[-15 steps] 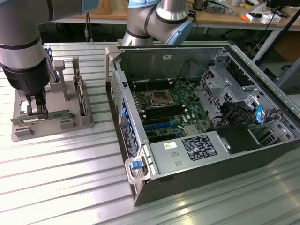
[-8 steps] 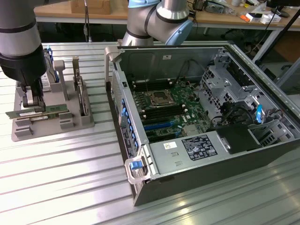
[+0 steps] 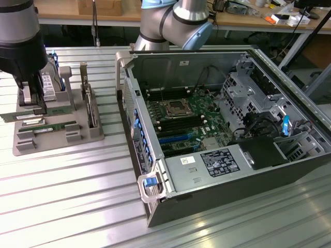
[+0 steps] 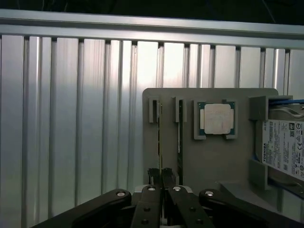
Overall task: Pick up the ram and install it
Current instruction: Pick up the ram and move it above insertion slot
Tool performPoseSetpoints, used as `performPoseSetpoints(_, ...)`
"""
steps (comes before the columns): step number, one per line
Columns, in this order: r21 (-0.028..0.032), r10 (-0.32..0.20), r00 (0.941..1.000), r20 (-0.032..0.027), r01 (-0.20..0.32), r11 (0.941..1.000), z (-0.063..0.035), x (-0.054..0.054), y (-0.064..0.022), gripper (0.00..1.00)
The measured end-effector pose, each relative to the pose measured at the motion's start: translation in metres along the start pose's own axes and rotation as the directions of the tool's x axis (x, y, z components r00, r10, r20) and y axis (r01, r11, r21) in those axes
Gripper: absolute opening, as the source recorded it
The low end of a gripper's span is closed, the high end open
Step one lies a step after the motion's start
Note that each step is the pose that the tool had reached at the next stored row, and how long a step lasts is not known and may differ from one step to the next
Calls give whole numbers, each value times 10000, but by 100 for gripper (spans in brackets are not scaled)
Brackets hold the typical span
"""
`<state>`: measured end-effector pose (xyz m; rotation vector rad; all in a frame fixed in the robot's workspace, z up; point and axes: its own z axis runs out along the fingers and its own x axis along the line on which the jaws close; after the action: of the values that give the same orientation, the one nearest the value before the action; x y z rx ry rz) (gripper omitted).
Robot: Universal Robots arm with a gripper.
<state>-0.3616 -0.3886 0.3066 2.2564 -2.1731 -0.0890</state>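
Note:
In the wrist view the ram (image 4: 160, 137) is a thin green stick seen edge-on lifted out of its slot in the grey holder (image 4: 213, 156). Its near end runs between the fingertips of my gripper (image 4: 161, 178), which is shut on it. A second stick (image 4: 179, 133) stands in the neighbouring slot. In the exterior view my black gripper (image 3: 32, 106) reaches down over the holder (image 3: 51, 139) at the exterior view's left. A green stick (image 3: 51, 125) lies just in front of it. The open computer case (image 3: 155, 206) shows its motherboard memory slots (image 3: 178, 122).
A square silver CPU chip (image 4: 216, 118) and a labelled hard drive (image 4: 285, 147) sit in the holder beside the second stick. An expansion card stands upright at the holder's right side. Holder and case rest on a ribbed aluminium table (image 3: 72, 196). The arm's elbow (image 3: 176, 23) hangs behind the case.

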Motion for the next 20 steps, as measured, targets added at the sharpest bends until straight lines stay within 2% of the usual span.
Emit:
performPoseSetpoints(5,0,0,10000,0,0,10000,-211,-7,10,12)
performPoseSetpoints(10,-1,0,10000,0,0,10000,-350,-12,16,12)
performPoseSetpoints(20,-1,0,10000,0,0,10000,-706,-25,32,12)
